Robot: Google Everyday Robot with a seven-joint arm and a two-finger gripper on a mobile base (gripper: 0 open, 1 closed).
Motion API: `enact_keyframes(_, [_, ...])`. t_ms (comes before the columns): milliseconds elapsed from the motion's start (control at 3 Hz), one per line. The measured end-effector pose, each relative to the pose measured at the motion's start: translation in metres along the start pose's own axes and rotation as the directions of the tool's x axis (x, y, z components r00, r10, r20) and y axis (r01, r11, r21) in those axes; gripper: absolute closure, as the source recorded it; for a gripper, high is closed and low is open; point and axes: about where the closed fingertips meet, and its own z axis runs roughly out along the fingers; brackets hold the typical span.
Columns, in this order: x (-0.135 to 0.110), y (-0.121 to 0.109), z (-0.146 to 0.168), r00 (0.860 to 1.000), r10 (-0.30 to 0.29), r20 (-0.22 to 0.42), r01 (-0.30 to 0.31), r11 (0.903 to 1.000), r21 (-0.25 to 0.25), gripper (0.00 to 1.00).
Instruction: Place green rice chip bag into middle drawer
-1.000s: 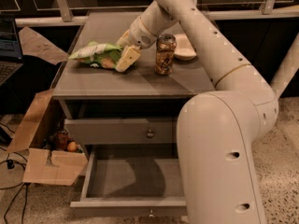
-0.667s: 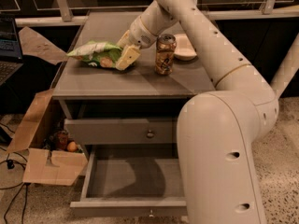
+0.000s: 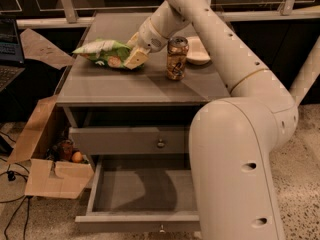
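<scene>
At the same height as in the earlier frame, the arm [image 3: 235,59] works over the left rear of the cabinet top [image 3: 125,89], with the middle drawer [image 3: 135,189] standing open below the front edge. The green rice chip bag [image 3: 100,51] is pinched at its right end by the closed gripper [image 3: 136,59]; carry it level past the front edge, clear of the can [image 3: 176,59], before lowering.

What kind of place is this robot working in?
Probably a lab or office test area, not a home: a laptop beside the cabinet, an open cardboard box and loose cables on the speckled floor. The gripper is at the green rice chip bag on the cabinet top.
</scene>
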Motion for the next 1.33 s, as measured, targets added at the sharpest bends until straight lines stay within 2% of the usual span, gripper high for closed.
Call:
enact_keyframes(333, [0.000,0.000,0.000,1.000,0.000,0.000,0.000,1.0000,0.000,1.00])
enact_keyframes(667, [-0.008,0.000,0.015,0.995,-0.012,-0.096,0.006,0.9985,-0.055,1.00])
enact_keyframes(1000, [-0.025,-0.004,0.039,0.977,-0.054,-0.208,0.032,0.9938,-0.107,1.00])
enact_keyframes(1333, [-0.046,-0.011,0.038,0.971,-0.097,-0.217,0.077,0.9922,-0.097,1.00])
